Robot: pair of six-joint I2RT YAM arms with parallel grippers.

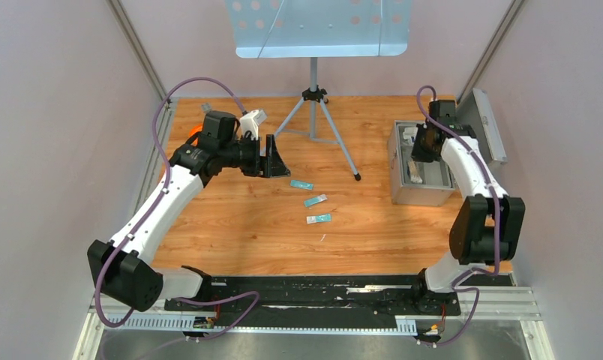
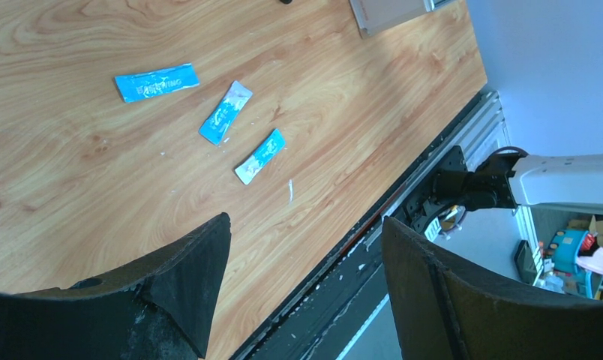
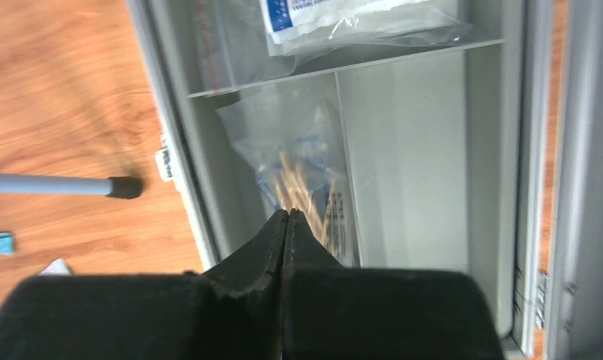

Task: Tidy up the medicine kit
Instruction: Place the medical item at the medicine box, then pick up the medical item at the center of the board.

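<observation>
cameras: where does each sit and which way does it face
top external: above and behind, facing down on the table; left arm and right arm show
left wrist: on left arm, facing blue packets past the open left gripper
right wrist: on right arm, facing into the medicine kit past the shut right gripper
shared: top and left wrist both show the packets

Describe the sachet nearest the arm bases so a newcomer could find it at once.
Start at the wooden table, in the open stretch between the tripod and the black base rail. A loose column of three teal sachets lies there; the wanted sachet is the one closest to the rail. Unlike its neighbours, its white end faces left in the overhead view.
</observation>
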